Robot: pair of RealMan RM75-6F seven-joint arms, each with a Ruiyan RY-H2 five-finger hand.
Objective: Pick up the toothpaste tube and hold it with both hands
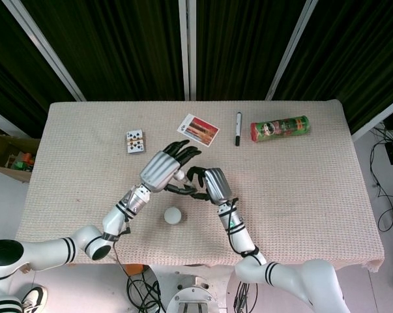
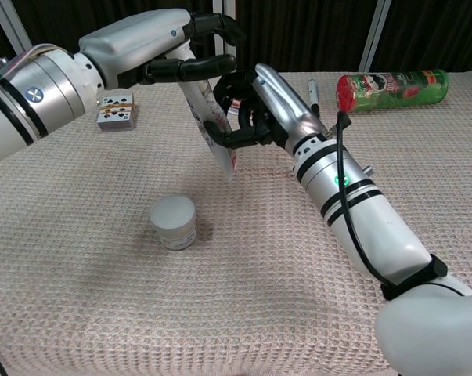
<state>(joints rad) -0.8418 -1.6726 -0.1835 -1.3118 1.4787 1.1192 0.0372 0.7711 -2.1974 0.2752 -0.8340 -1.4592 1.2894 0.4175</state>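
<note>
Hands meet above the middle of the tabletop (image 1: 300, 195), only the right closed on the tube (image 2: 212, 129). In the chest view the left hand (image 2: 153, 51) is open at the tube's upper end, dark fingers (image 2: 192, 69) not closed on it, while the right hand (image 2: 255, 106) curls its fingers around the lower part from the right. The tube hangs tilted, its flat end pointing down and nearer, clear of the cloth. From the head view the left hand (image 1: 162, 171) and right hand (image 1: 212, 186) touch fingertip to fingertip, and the tube itself is mostly hidden under them.

Just near of the hands a small white jar (image 1: 173, 215) stands upright on the cloth; in the chest view it sits left of and below the tube's lower end, apart from it. Farther off, a deck of cards (image 1: 135, 141) lies to the far left, a picture card (image 1: 198, 129) far of the hands, a pen (image 1: 238, 128) right of that, and a green can (image 1: 279, 128) lies on its side at the far right.
</note>
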